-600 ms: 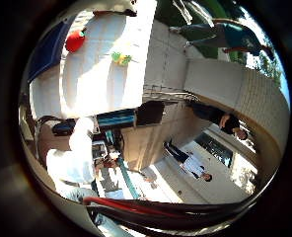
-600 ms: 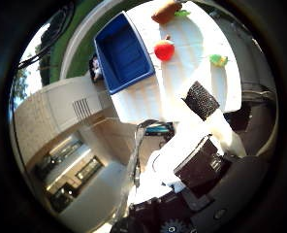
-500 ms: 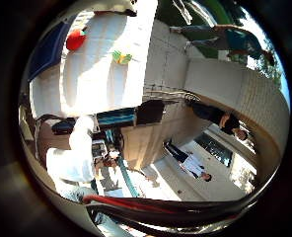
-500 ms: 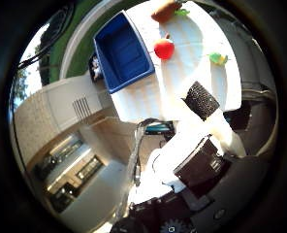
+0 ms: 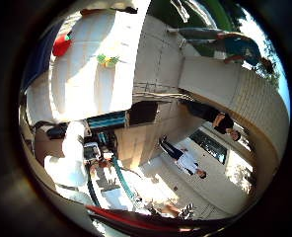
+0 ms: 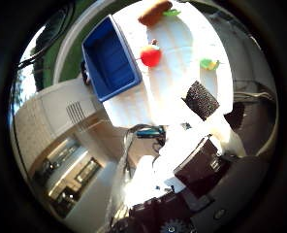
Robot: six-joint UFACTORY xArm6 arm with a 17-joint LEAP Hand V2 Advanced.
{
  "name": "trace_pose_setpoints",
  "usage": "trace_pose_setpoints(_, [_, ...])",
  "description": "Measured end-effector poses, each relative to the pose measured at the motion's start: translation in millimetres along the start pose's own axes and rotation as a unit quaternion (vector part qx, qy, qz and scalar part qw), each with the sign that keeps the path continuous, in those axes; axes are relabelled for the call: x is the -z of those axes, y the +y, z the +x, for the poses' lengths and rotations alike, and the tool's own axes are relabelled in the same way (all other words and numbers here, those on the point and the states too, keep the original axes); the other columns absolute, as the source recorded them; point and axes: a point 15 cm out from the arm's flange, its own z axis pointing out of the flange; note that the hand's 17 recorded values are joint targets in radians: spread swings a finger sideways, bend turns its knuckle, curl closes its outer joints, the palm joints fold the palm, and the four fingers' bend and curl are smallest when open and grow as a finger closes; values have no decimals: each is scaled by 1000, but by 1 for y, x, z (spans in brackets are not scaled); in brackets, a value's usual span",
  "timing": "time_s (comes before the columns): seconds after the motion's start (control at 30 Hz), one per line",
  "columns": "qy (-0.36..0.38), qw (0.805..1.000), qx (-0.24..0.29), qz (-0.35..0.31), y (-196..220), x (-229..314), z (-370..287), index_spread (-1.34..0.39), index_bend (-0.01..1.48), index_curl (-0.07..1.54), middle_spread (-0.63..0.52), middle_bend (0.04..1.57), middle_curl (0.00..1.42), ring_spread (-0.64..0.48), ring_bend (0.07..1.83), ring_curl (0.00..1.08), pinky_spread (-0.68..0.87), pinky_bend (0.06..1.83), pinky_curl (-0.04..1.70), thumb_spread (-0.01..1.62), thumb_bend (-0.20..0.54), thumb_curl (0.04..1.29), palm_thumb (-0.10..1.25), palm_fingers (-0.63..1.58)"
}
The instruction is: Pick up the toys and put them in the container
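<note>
In the thumb side palm view a blue open container (image 6: 110,58) stands on a white table (image 6: 177,83). A red round toy (image 6: 151,56) lies right beside it. A small yellow-green toy (image 6: 210,65) lies further along the table, and a brown toy (image 6: 155,12) lies at the table's far end. My right hand (image 6: 204,146) is well above the table and away from all of them, with its fingers (image 6: 202,99) relaxed and nothing between them. The little finger side palm view shows the red toy (image 5: 61,44) and the yellow-green toy (image 5: 108,60) far off.
The table stands outdoors beside a paved area and a building wall (image 5: 235,99). Grass (image 6: 80,19) lies beyond the table's far side. White parts of my hand (image 5: 72,158) reach into the little finger side palm view.
Both pictures have shifted a little, so the hand has moved. The toys and the container lie as before on the table. The fingers look the same.
</note>
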Motion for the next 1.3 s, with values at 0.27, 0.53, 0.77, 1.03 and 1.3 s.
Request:
trace_pose_setpoints(0.27, [-15,998,60,28,-27,-55,41,-164,161,338,45,153,301,263,276,331,429,443,172,1282,-18,327,699,207])
trace_pose_setpoints(0.53, [-8,993,117,33,-62,-147,35,-215,148,306,34,143,285,247,313,343,418,511,200,1204,-25,340,708,96])
trace_pose_setpoints(0.77, [6,991,120,65,-100,-170,38,-183,209,313,13,189,292,238,335,335,424,522,195,1158,-19,351,741,247])
trace_pose_setpoints(1.03, [2,991,115,72,-113,-177,37,-306,86,250,-113,559,468,124,915,528,393,713,232,1124,-16,373,831,958])
trace_pose_setpoints(1.3, [-11,991,109,73,-114,-177,35,-532,269,187,-193,945,712,-17,1174,718,331,1237,436,1113,-7,422,917,1149])
